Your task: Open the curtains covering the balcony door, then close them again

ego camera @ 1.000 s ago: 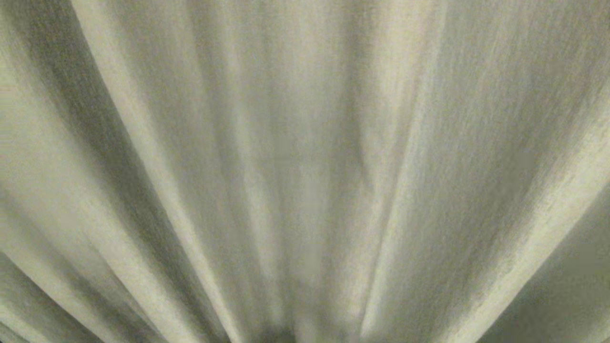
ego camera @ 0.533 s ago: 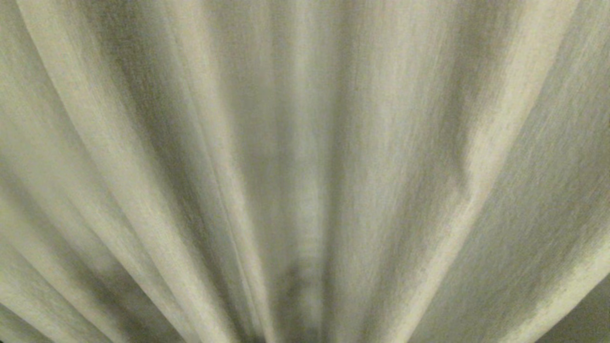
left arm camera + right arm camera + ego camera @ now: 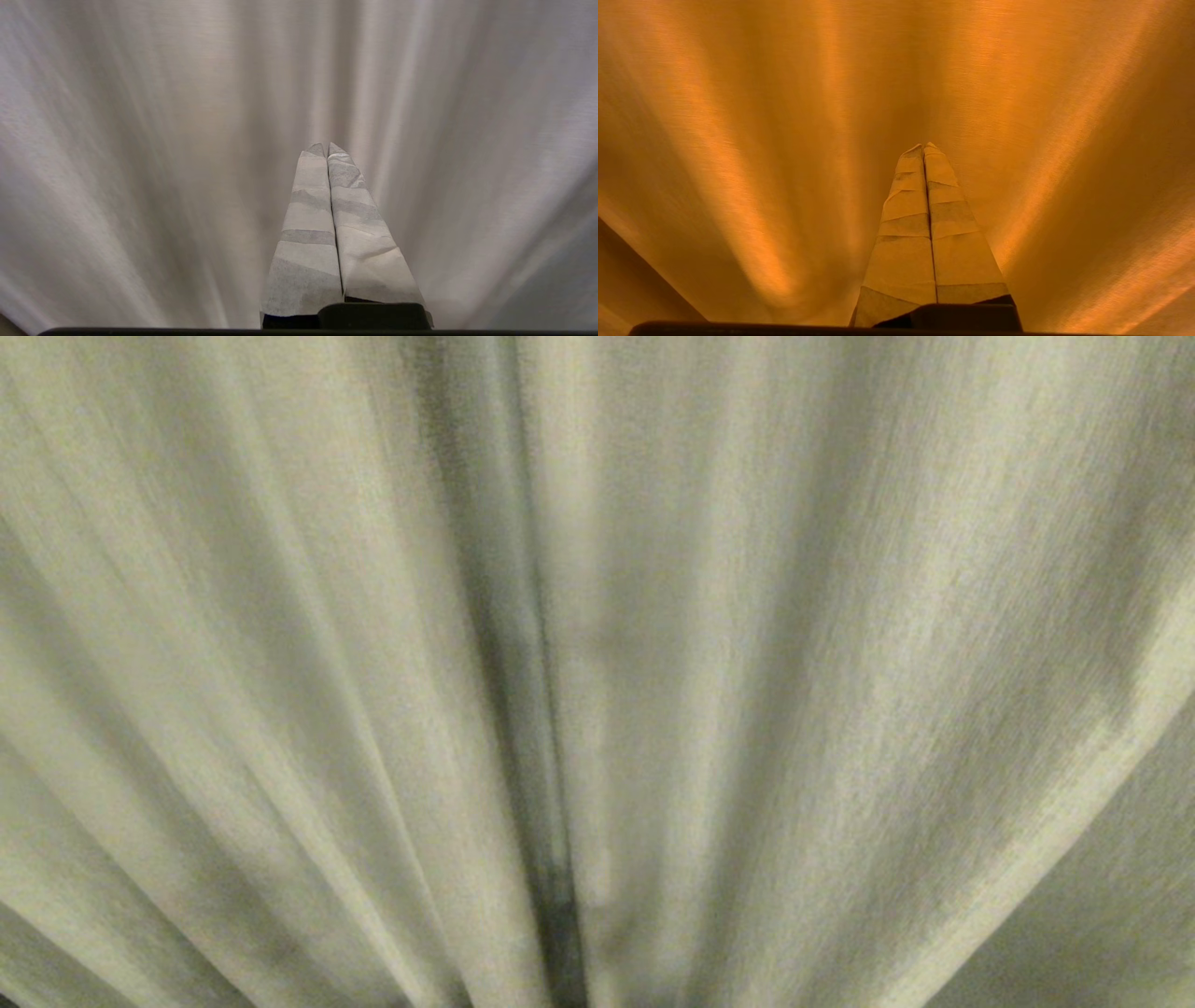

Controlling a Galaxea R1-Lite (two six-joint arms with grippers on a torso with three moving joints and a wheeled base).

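The curtains (image 3: 747,663) fill everything ahead, heavy beige-grey cloth hanging in long folds, with one dark crease (image 3: 523,709) running down near the middle. Whatever stands behind the cloth is hidden. The left gripper (image 3: 327,148) points at the curtains with its taped fingers (image 3: 308,233) pressed together, holding nothing. The right gripper (image 3: 923,148) faces the curtains likewise, its wrapped fingers (image 3: 957,252) closed and empty. Whether either tip touches the cloth is hard to make out.
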